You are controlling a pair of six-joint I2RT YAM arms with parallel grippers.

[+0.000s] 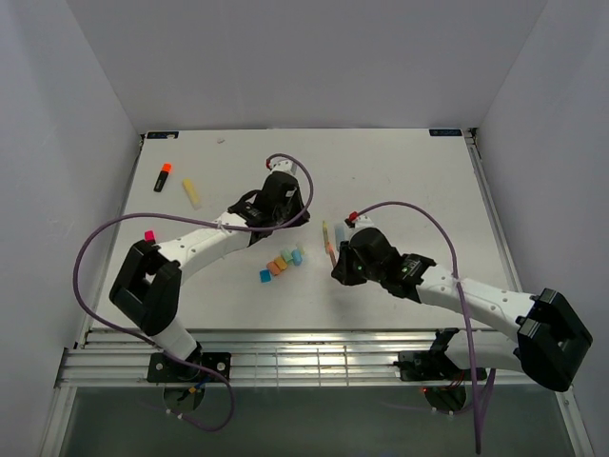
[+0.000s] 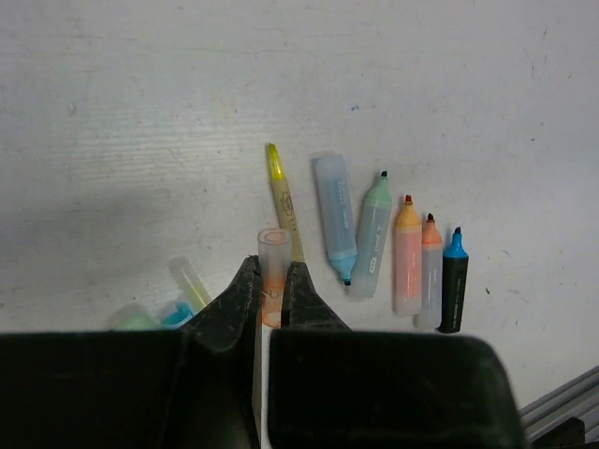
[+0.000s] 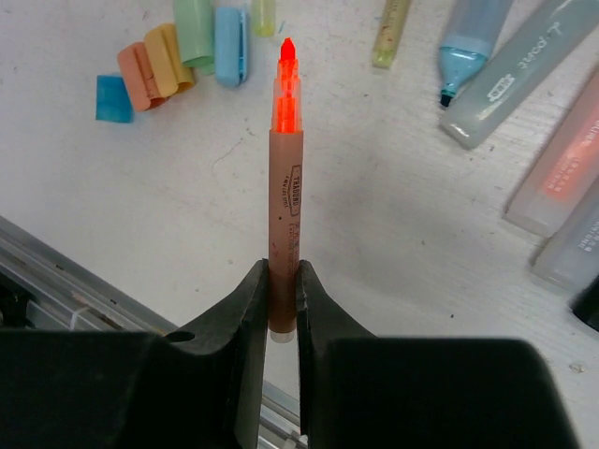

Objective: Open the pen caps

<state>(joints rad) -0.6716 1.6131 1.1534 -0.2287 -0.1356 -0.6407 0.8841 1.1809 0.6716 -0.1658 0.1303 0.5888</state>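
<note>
Our scuffed white table (image 1: 400, 162), walled on three sides, stretches wide ahead of both claws. Our left gripper (image 2: 271, 285) pinches an orange cap (image 2: 273, 251). Our right gripper (image 3: 282, 276) clamps the uncapped orange pen (image 3: 284, 178), with loose caps (image 3: 178, 56) ahead-left of it.

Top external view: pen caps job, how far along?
Done: a row of pens lies with tips bare, with loose caps clustered nearby. In hand: the right gripper holds the thin orange pen, tip bare; the left gripper pinches a clear cap. Left: the black marker at the far left seems still capped in orange; the yellow item beside it is too small to judge.
</note>
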